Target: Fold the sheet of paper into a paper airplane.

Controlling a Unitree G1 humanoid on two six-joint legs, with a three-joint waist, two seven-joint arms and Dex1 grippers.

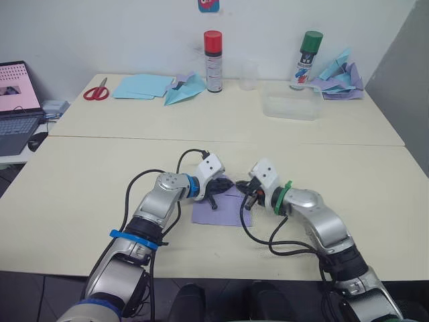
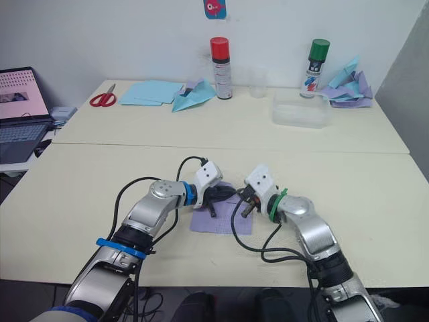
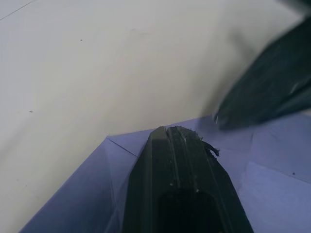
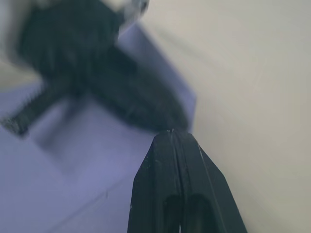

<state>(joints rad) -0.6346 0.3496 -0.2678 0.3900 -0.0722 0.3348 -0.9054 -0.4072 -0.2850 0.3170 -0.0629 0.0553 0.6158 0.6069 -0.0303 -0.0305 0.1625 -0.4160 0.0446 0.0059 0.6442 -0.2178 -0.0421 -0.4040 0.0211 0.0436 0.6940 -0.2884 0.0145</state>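
At the far left of your table edge stands a laptop (image 1: pixel 17 107), and behind it on the far table lie red scissors (image 1: pixel 96 90), light blue paper sheets (image 1: pixel 142 86) and a teal-blue paper plane (image 1: pixel 185 88). Next comes a spray can with a red cap (image 1: pixel 213 60).

On the near table (image 1: pixel 80 181), in the middle, you see the sheet of paper (image 1: pixel 224 213), pale lavender, lying flat with faint crease lines. The left gripper (image 1: pixel 218 192) is at the far edge of the sheet, on its left part; in the left wrist view its fingers (image 3: pixel 180 179) are pressed together with no gap, tips down on the paper, and they hold nothing. The right gripper (image 1: pixel 248 199) is just beside it, at the far right part of the sheet; in the right wrist view its fingers (image 4: pixel 177 184) are also closed against each other, and the tips are at the paper's edge, near the other gripper's tip.

Further right on the far table you find a clear plastic container (image 1: pixel 290 104), a spray can with a green cap (image 1: pixel 307 59) and a pile of folded paper (image 1: pixel 342 79).
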